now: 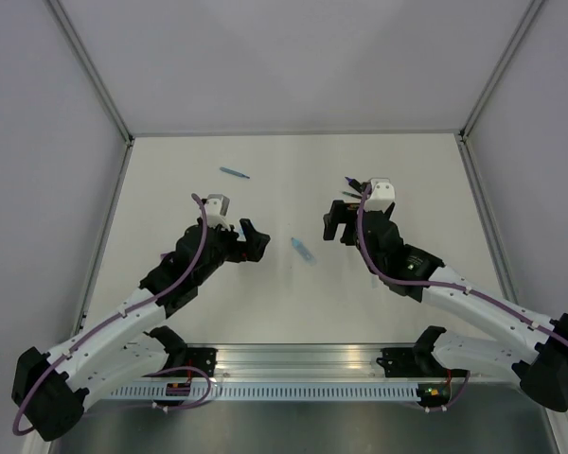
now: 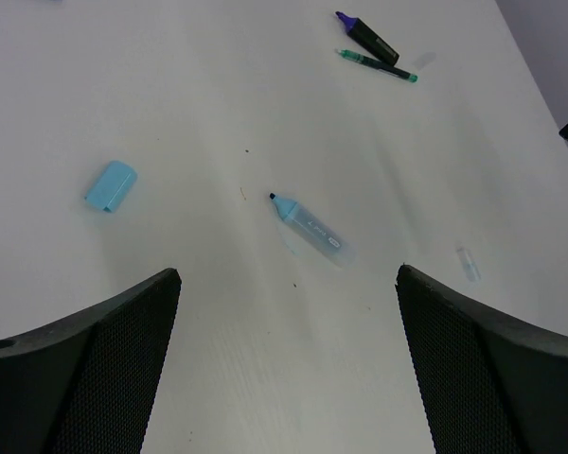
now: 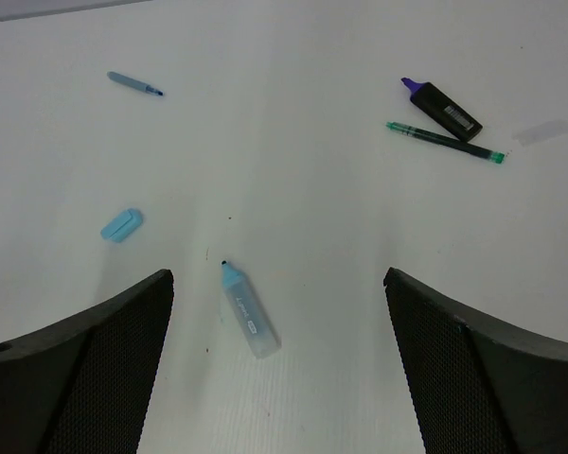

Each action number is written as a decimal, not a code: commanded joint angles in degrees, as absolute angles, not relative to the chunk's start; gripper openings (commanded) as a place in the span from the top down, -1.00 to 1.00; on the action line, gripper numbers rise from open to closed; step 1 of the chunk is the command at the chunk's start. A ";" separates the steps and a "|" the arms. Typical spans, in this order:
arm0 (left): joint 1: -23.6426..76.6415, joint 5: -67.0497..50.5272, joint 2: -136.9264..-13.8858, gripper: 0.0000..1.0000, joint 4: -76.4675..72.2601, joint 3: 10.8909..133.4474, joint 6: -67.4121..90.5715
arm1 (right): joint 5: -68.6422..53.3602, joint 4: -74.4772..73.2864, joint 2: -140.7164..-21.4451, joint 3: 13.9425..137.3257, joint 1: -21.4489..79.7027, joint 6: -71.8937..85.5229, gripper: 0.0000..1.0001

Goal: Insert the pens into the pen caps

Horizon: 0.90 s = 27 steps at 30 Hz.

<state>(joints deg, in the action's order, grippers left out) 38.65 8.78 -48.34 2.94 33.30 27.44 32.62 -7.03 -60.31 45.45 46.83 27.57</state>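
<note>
We are hovering the left gripper (image 1: 253, 240) and right gripper (image 1: 337, 223), both open and empty, beside the stubby pale-blue plastic highlighter (image 2: 310, 230), probably to fit its short pale-blue cap (image 2: 110, 185).

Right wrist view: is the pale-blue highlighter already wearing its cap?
No, the pale-blue highlighter shows its bare dark tip, and the pale-blue cap lies apart from it, off to its left.

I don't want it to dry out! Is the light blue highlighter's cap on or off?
Off. The highlighter shows its bare dark tip, and the pale-blue cap lies apart.
</note>
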 commanded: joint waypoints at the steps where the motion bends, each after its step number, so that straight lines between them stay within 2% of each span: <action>1: 38.58 7.65 -49.22 -0.99 0.44 33.05 25.93 | 31.64 -4.92 -59.68 45.44 46.85 26.37 -0.96; 9: 38.58 12.20 -49.49 -0.98 0.70 32.52 27.16 | 36.37 -1.58 -61.43 42.80 46.76 20.75 -0.96; 13: 38.50 18.01 -45.10 -0.98 1.14 30.33 28.91 | 32.53 -13.66 -69.15 51.48 46.23 18.11 -0.92; 14: 38.58 18.80 -43.09 -0.98 1.14 29.54 29.00 | 31.74 -15.45 -72.56 54.72 46.14 17.67 -0.89; 15: 38.58 19.85 -41.94 -0.98 1.14 29.10 29.00 | 30.68 -16.77 -74.25 55.80 46.06 16.97 -0.76; 18: 38.58 20.91 -39.03 -0.99 0.97 28.13 28.83 | 29.53 -19.42 -79.70 58.97 45.44 16.35 -0.57; 23: 38.58 23.02 -37.18 -0.99 2.72 28.13 29.53 | 12.27 -19.51 -88.57 65.90 38.24 12.93 -0.45; 27: 38.58 25.93 -34.29 -0.98 4.22 27.77 30.50 | 3.18 -23.37 -96.49 70.66 38.41 11.69 -0.33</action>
<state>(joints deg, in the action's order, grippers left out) 38.63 22.02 -36.53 3.62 28.58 28.34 14.41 -19.79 -92.07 66.39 37.67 14.15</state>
